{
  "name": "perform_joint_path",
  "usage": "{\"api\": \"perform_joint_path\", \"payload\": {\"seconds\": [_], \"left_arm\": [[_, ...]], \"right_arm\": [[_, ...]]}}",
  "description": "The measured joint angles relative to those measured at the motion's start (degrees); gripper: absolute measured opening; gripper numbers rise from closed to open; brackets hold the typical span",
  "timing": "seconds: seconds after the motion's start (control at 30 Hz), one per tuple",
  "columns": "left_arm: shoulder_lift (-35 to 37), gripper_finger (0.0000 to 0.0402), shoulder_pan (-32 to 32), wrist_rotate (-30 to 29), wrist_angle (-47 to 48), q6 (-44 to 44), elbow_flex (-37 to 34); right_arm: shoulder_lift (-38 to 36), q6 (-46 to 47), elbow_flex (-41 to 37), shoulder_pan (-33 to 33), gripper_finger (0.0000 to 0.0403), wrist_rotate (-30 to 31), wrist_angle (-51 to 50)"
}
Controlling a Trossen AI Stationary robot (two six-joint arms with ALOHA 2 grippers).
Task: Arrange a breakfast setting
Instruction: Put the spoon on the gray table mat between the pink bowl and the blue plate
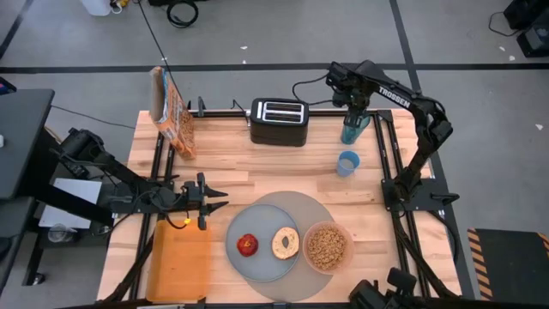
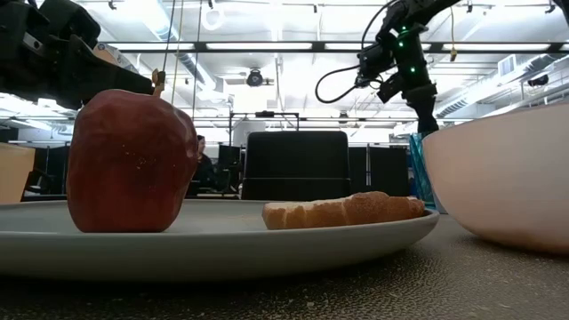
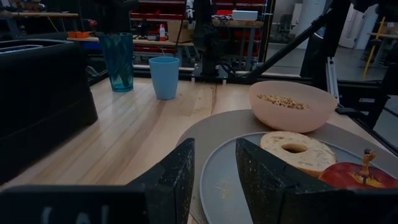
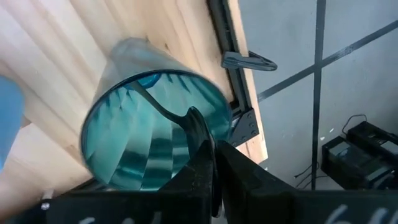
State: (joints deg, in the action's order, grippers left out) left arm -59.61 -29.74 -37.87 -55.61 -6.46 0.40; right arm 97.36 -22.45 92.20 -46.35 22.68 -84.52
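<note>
The large round grey mat (image 1: 322, 206) lies at the table's near middle. On it sit the grey plate (image 1: 266, 262), with the red apple (image 1: 248, 245) and the bagel (image 1: 285, 243), and the pink bowl (image 1: 327, 246) of cereal. My right gripper (image 1: 355, 110) stands above a teal glass (image 1: 352, 131) at the far right, shut on the metal spoon (image 4: 163, 107) that stands in the glass. My left gripper (image 1: 220, 199) is open and empty, just left of the mat, low over the table; its fingers (image 3: 177, 180) point toward the plate (image 3: 249, 180). My right gripper pinches the spoon's handle at its upper end (image 4: 194, 121) between its two fingers, coming from above and pointing down into the mouth of the glass. The spoon's lower part stays inside the glass (image 4: 149, 137), which stands on the table.
A light blue cup (image 1: 347, 163) stands just near of the glass. A black toaster (image 1: 279, 122) is at the far middle and a cereal box (image 1: 171, 112) at the far left. A flat orange tray (image 1: 180, 262) lies at the near left.
</note>
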Motion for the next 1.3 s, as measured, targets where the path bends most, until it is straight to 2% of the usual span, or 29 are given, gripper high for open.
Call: {"api": "perform_joint_path", "payload": {"seconds": [0.27,0.53,0.83,1.3], "left_arm": [[0.0,0.0125,0.0,0.0,0.0,-0.3,0.0],[0.0,0.0125,0.0,0.0,0.0,-0.3,0.0],[0.0,0.0125,0.0,0.0,0.0,-0.3,0.0],[0.0,0.0125,0.0,0.0,0.2,-0.4,0.0]], "right_arm": [[0.1,0.1,0.7,1.3,0.0021,0.4,-2.6],[0.1,1.7,7.7,1.7,0.0021,0.4,-5.6],[-0.2,0.5,14.5,5.1,0.0021,0.1,-5.5],[-0.2,-1.7,22.0,8.1,0.002,0.8,-5.5]]}}
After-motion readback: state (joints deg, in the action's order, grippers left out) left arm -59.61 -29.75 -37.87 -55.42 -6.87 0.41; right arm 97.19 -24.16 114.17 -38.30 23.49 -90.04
